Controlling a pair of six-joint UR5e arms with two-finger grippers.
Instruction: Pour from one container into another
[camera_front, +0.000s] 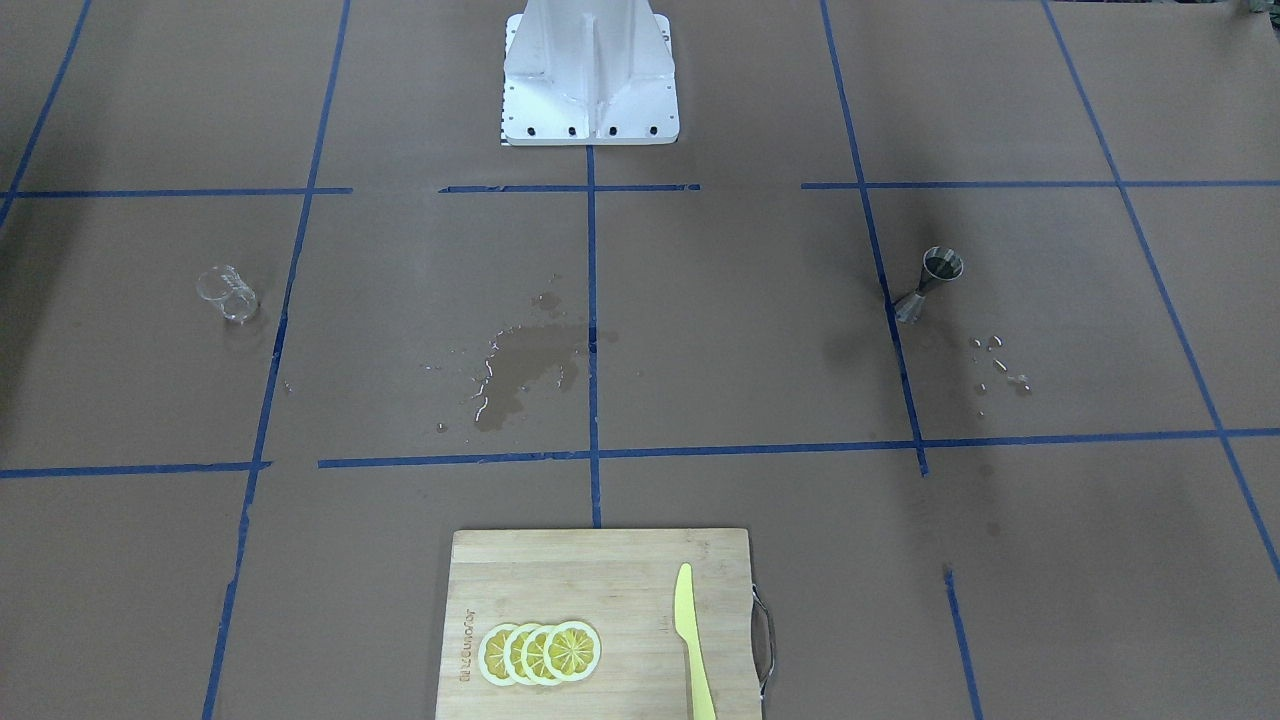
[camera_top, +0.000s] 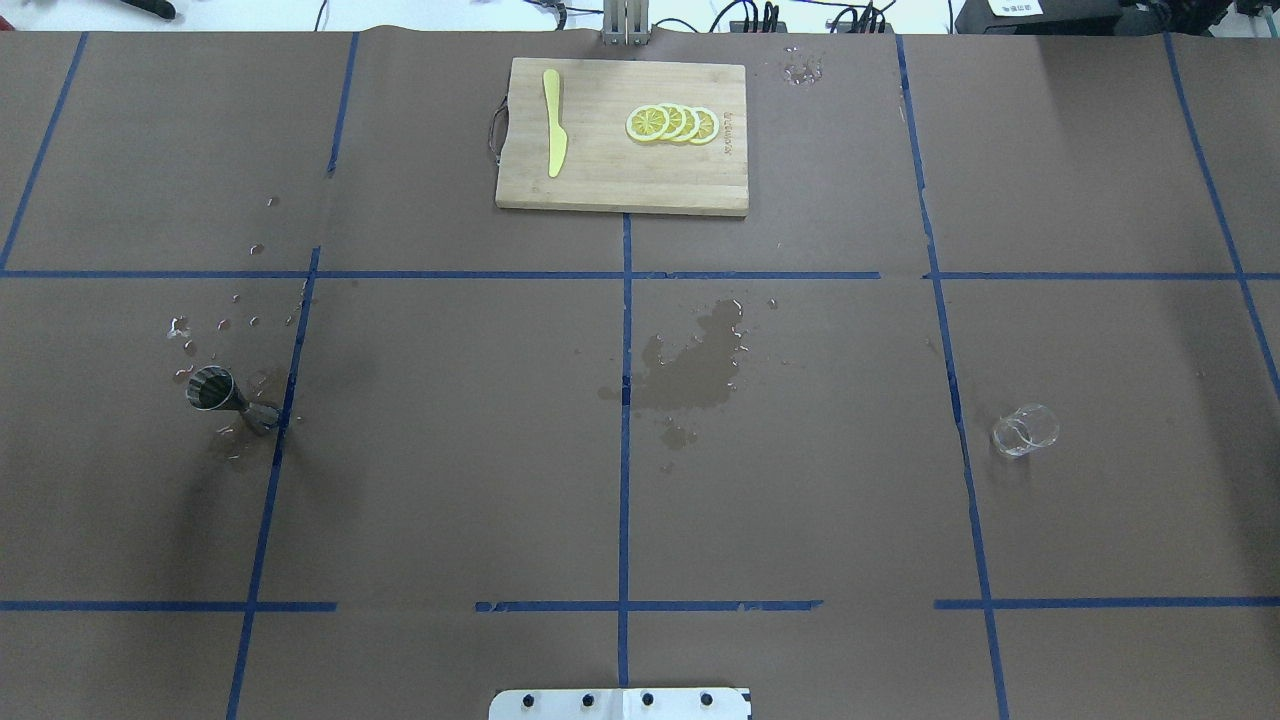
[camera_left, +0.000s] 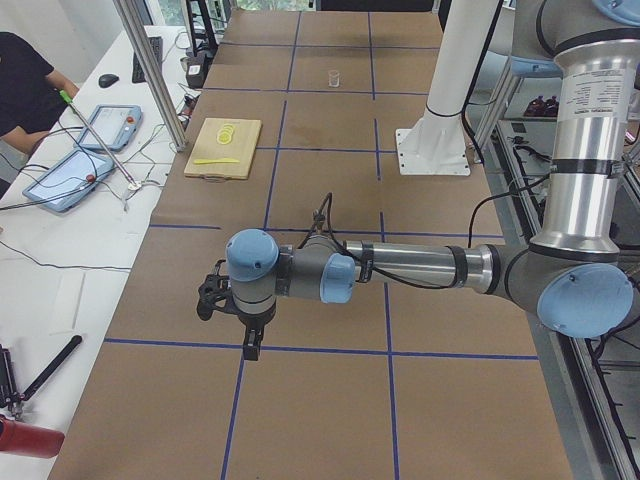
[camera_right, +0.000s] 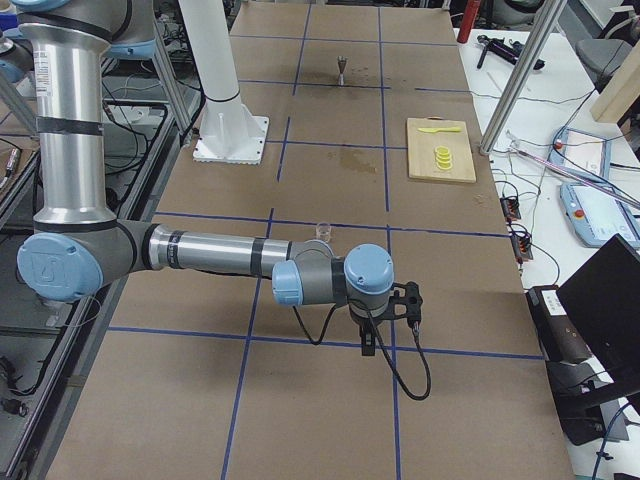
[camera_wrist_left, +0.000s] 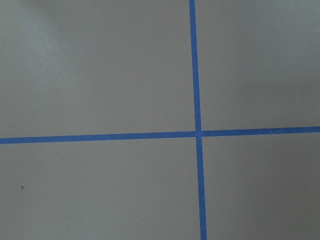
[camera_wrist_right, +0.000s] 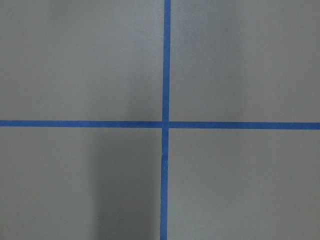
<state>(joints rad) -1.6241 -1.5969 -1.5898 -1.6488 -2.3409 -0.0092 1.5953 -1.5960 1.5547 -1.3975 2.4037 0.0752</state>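
The small clear glass cup (camera_top: 1025, 430) (camera_front: 228, 294) (camera_left: 334, 77) (camera_right: 323, 231) stands alone on the brown table on the robot's right. On the left side stands the steel hourglass jigger (camera_top: 228, 398) (camera_front: 930, 285) (camera_right: 342, 70), with droplets around it. Both grippers show only in the side views. My left gripper (camera_left: 222, 300) hangs over the table's left end, beyond the jigger. My right gripper (camera_right: 367, 325) hangs over the right end, past the cup. Whether either is open or shut I cannot tell. Both wrist views hold only paper and blue tape.
A wooden cutting board (camera_top: 600, 180) with lemon slices (camera_top: 672, 123) and a yellow knife (camera_top: 553, 135) lies at the far middle edge. A wet patch (camera_top: 695, 365) darkens the table's centre. The robot's white base (camera_front: 590, 90) is at the near middle. A person (camera_left: 25, 85) sits beside tablets.
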